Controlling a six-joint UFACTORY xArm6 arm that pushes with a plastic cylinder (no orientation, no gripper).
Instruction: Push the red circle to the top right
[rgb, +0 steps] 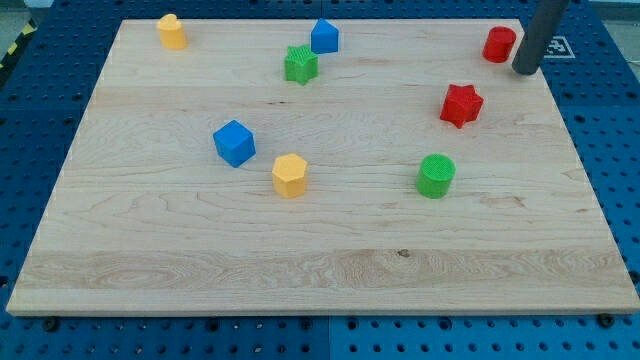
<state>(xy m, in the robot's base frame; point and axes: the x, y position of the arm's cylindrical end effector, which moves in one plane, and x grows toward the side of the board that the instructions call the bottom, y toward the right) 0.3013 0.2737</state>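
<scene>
The red circle (499, 44) stands near the top right corner of the wooden board (320, 270). My tip (524, 70) is just to the right of it and slightly lower, close to the board's right edge, with a small gap between them. The dark rod rises from the tip to the view's top edge.
A red star (461, 105) lies below the red circle. A green circle (436, 176) is lower down. A green star (300, 64) and a blue block (324, 37) sit at top centre. A yellow block (172, 32) is top left; a blue cube (234, 143) and a yellow hexagon (289, 176) lie centre left.
</scene>
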